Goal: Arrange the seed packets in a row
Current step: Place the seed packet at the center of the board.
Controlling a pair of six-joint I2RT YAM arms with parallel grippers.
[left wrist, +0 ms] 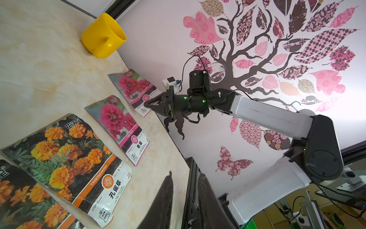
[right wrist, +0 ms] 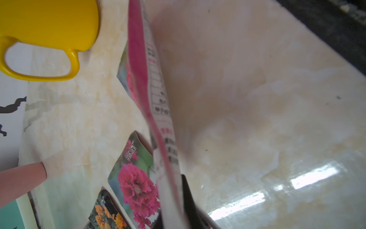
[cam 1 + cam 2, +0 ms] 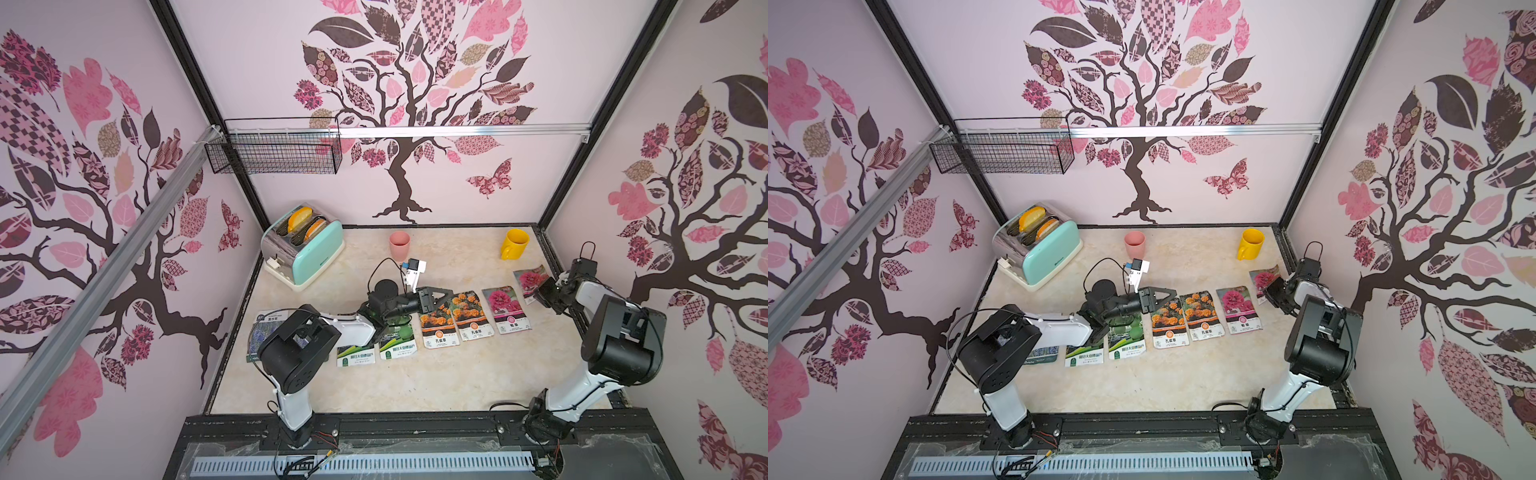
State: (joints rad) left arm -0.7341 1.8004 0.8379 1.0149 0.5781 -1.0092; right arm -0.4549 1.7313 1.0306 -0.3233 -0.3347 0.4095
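Seed packets ran in a row across mid table (image 3: pixel 415 386). From the left:
- lavender packet (image 3: pixel 266 332), partly hidden under the left arm
- two gourd packets (image 3: pixel 399 347)
- two marigold packets (image 3: pixel 471 316)
- flat magenta packet (image 3: pixel 507 309)

All lay flat, label strips toward the robot. A second magenta packet (image 3: pixel 528 279) was at the right end beyond the row, tilted. Unclear whether its far end touched the table.

Right gripper (image 1: pixel 147 104) was clamped on that packet's label corner. Left gripper (image 1: pixel 186 174) sat over the far end of the marigold packets with its jaws a bit apart and nothing between them. Contact with the packets was unclear.

Yellow mug (image 3: pixel 514 244), pink cup (image 3: pixel 400 245) and toaster (image 3: pixel 303 245) stood along the back.
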